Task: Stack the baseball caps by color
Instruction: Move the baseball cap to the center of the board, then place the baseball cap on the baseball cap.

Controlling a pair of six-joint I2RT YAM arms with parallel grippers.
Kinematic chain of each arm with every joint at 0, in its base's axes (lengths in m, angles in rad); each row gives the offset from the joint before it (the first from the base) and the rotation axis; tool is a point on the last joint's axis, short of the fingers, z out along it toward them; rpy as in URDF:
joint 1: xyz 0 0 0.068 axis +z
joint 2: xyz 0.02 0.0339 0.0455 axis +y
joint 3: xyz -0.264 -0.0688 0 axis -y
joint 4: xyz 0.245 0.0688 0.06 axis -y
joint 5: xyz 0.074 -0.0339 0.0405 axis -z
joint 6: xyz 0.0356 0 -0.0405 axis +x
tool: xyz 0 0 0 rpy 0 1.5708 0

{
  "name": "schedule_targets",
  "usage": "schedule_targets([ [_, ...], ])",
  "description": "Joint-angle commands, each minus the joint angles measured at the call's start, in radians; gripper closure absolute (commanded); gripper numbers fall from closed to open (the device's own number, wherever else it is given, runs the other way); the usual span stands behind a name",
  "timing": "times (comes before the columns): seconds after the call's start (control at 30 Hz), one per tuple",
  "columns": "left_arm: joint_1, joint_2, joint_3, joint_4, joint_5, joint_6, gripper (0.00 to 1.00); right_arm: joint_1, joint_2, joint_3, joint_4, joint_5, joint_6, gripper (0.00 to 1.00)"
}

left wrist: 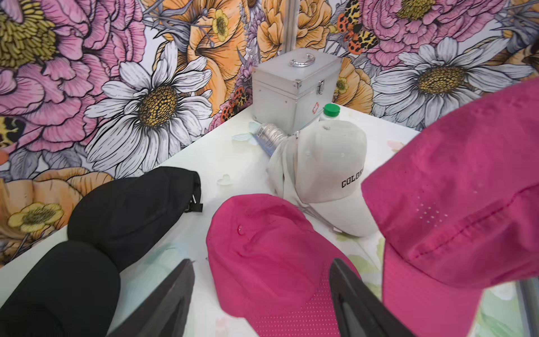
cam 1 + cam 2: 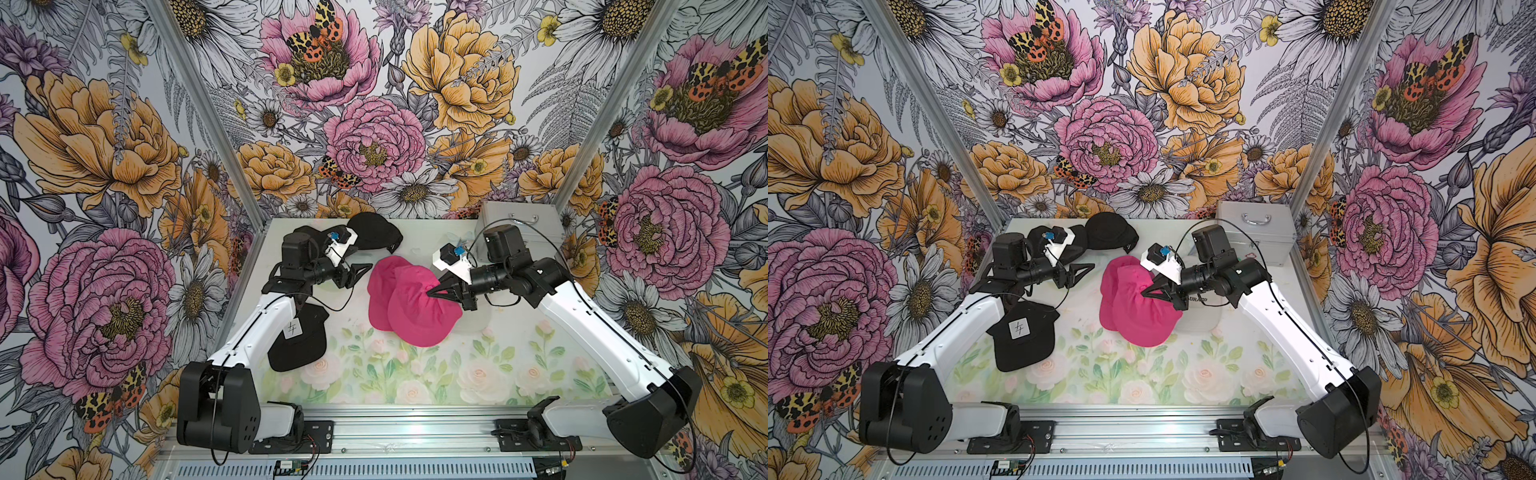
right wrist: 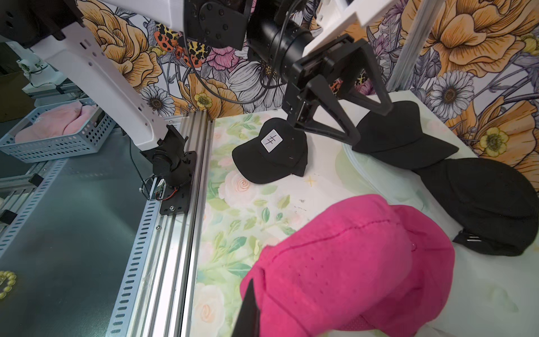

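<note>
Two hot pink baseball caps sit mid-table. One pink cap (image 2: 380, 282) (image 1: 262, 248) lies flat. The second pink cap (image 2: 419, 316) (image 1: 452, 189) (image 3: 350, 262) overlaps its right side, pinched at the crown by my right gripper (image 2: 431, 291), which is shut on it. My left gripper (image 2: 368, 267) (image 1: 261, 262) stands open and empty just left of the flat pink cap. A black cap with a white label (image 2: 299, 340) (image 3: 271, 154) lies under my left arm. Two more black caps (image 2: 374, 232) (image 1: 58, 291) lie at the back left. A cream-white "COLORADO" cap (image 1: 329, 163) rests under my right arm.
A silver metal case (image 2: 519, 220) (image 1: 291, 87) stands in the back right corner, with a green-lidded bottle (image 1: 331, 111) and a small metal tin (image 1: 269, 134) beside it. Off the table's front edge a blue basket (image 3: 58, 131) holds pale pink fabric.
</note>
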Motion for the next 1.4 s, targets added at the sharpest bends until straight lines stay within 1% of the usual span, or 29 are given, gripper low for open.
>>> schedule_targets([
  [0.0, 0.034, -0.084, -0.023, 0.027, -0.109, -0.097, 0.02, 0.017, 0.001, 0.039, -0.033, 0.017, -0.014, 1.0],
  [0.07, -0.006, -0.117, -0.023, 0.023, -0.05, -0.101, 0.01, 0.03, 0.006, 0.033, -0.05, 0.021, -0.034, 1.0],
  [0.13, -0.069, -0.144, -0.023, 0.009, 0.043, -0.054, 0.01, 0.041, 0.011, 0.025, -0.074, 0.012, -0.069, 1.0],
  [0.17, -0.104, -0.156, -0.022, -0.016, 0.101, -0.014, 0.01, 0.048, 0.015, 0.021, -0.092, 0.004, -0.097, 1.0],
  [0.27, -0.198, -0.178, 0.003, -0.171, 0.261, 0.162, 0.01, 0.066, 0.031, 0.0, -0.117, -0.009, -0.176, 1.0],
  [0.37, -0.234, -0.195, -0.01, -0.245, 0.416, 0.278, 0.01, 0.087, 0.045, -0.013, -0.116, 0.027, -0.207, 1.0],
  [0.4, -0.245, -0.196, -0.016, -0.255, 0.432, 0.297, 0.01, 0.096, 0.052, -0.014, -0.117, 0.051, -0.213, 1.0],
  [0.53, -0.305, -0.17, 0.003, -0.314, 0.343, 0.325, 0.01, 0.134, 0.077, -0.015, -0.146, 0.109, -0.276, 1.0],
  [0.67, -0.347, -0.1, 0.06, -0.426, 0.32, 0.387, 0.01, 0.167, 0.095, -0.017, -0.158, 0.161, -0.312, 1.0],
  [0.73, -0.368, -0.074, 0.069, -0.442, 0.307, 0.4, 0.01, 0.176, 0.098, -0.018, -0.158, 0.168, -0.324, 1.0],
  [0.83, -0.391, -0.038, 0.075, -0.445, 0.254, 0.403, 0.01, 0.187, 0.096, -0.018, -0.159, 0.167, -0.344, 1.0],
  [0.9, -0.396, -0.01, 0.084, -0.447, 0.219, 0.399, 0.04, 0.191, 0.092, -0.018, -0.159, 0.167, -0.355, 1.0],
  [1.0, -0.389, 0.023, 0.09, -0.45, 0.207, 0.401, 0.09, 0.191, 0.087, -0.02, -0.159, 0.168, -0.367, 1.0],
  [1.07, -0.383, 0.037, 0.097, -0.451, 0.233, 0.403, 0.16, 0.192, 0.086, -0.021, -0.159, 0.168, -0.369, 1.0],
  [1.13, -0.375, 0.043, 0.103, -0.46, 0.268, 0.406, 0.3, 0.193, 0.085, -0.022, -0.16, 0.169, -0.369, 1.0],
  [1.23, -0.346, 0.034, 0.102, -0.466, 0.324, 0.407, 0.65, 0.193, 0.086, -0.023, -0.16, 0.173, -0.365, 1.0],
  [1.27, -0.33, 0.026, 0.099, -0.467, 0.345, 0.407, 0.85, 0.191, 0.086, -0.023, -0.165, 0.172, -0.367, 1.0],
  [1.3, -0.314, 0.016, 0.094, -0.469, 0.363, 0.406, 0.99, 0.19, 0.086, -0.023, -0.168, 0.17, -0.368, 1.0],
  [1.37, -0.285, -0.006, 0.081, -0.469, 0.396, 0.407, 1.0, 0.189, 0.086, -0.021, -0.175, 0.169, -0.361, 1.0],
])
